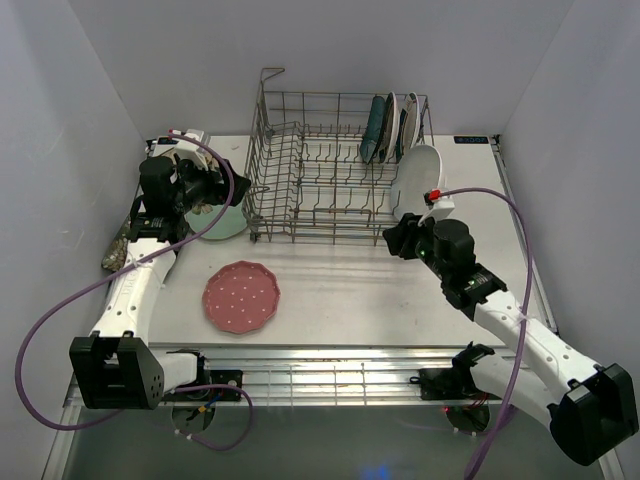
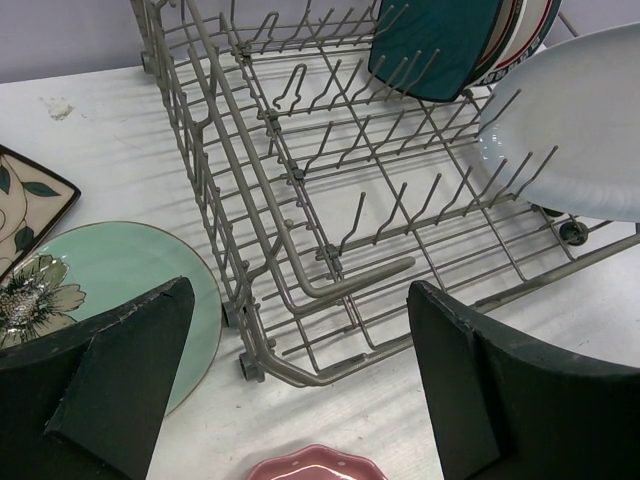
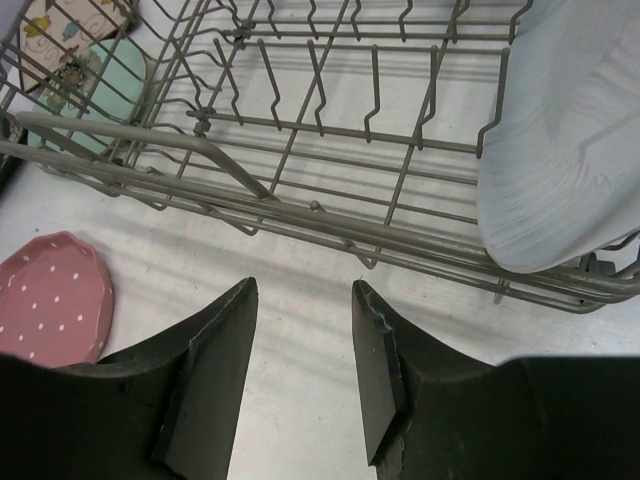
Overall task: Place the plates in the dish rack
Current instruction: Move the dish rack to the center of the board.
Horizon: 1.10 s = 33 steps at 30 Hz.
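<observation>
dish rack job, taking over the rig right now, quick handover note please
Left gripper: open, empty, hovering by the mint plate, left of the dish rack.
Right gripper: open, empty, at the rack's near right side, close to the white oval plate.
Done: the white oval plate stands at the rack's right end. The dark teal square plate and the rimmed round plates stand at the back right.
To do: the pink dotted plate on the table in front, the mint plate, and the cream floral square plate beside it. The left arm may hide more.
</observation>
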Tool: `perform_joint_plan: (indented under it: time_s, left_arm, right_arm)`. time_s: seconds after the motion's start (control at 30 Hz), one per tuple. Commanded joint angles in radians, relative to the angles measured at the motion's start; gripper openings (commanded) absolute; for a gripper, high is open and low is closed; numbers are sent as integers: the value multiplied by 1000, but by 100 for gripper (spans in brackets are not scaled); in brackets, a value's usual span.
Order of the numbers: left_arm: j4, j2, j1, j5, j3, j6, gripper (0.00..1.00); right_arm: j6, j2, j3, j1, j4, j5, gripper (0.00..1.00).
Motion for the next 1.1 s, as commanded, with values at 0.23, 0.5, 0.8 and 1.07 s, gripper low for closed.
perform_joint_plan:
  time_s: [0.23, 0.5, 0.8, 1.07]
  left_arm:
    - [33, 10, 0, 22, 32, -38, 98]
    - [53, 29, -15, 23, 41, -50, 98]
    - [61, 60, -34, 8, 60, -53, 98]
    - [61, 116, -52, 2, 97, -62, 98]
  right_arm:
    - [31, 59, -32, 1, 105, 20, 46]
    - [29, 145, -9, 1, 131, 64, 45]
    - [32, 204, 14, 1, 165, 113, 44]
    - [24, 241, 51, 0, 161, 141, 44]
